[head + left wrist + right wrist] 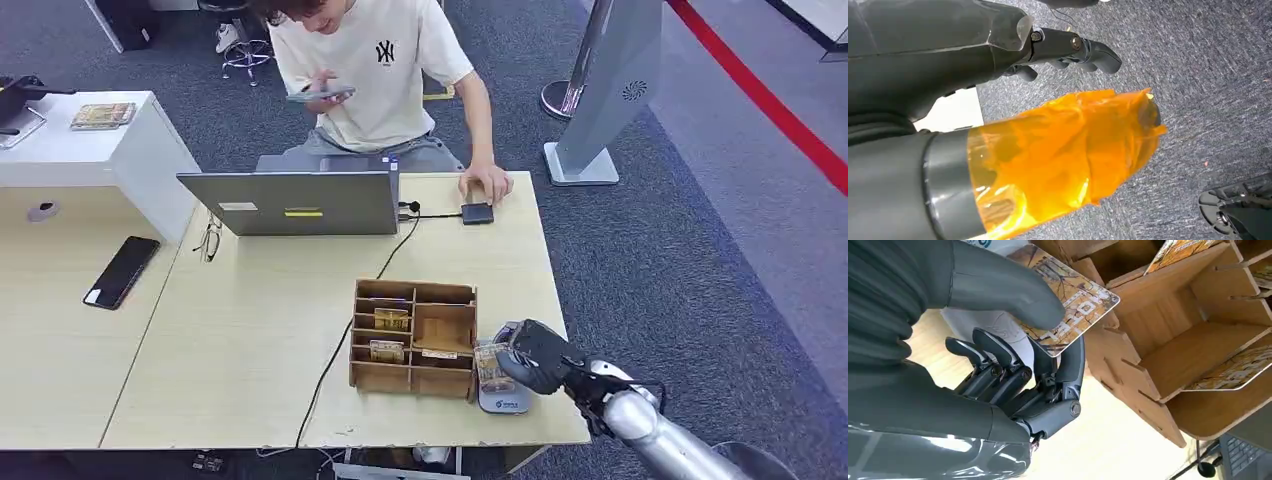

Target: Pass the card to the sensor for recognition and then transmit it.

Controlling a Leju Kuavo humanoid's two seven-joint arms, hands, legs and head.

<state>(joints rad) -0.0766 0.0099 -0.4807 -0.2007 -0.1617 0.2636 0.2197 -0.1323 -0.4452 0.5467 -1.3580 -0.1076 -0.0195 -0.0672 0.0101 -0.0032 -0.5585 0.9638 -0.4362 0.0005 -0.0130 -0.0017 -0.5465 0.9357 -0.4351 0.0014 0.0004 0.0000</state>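
My right hand (pixel 540 356) pinches a yellow-brown printed hotel card (pixel 492 366) between thumb and fingers, just over the grey-white sensor pad (pixel 503 399) at the table's front right. In the right wrist view the card (pixel 1074 295) lies under the thumb (pixel 1013 287), close beside the wooden box (pixel 1168 365). The wooden compartment box (pixel 414 337) holds more cards (pixel 390 319) in its slots. My left hand (pixel 1068 47) hangs over the carpet with its fingers open, holding nothing; its thumb is wrapped in orange tape.
A person sits behind the table, one hand on a small black device (pixel 477 213) wired to a grey laptop (pixel 295 203). A cable (pixel 340 340) runs across the table. Glasses (pixel 208 240) and a black phone (pixel 122 271) lie to the left.
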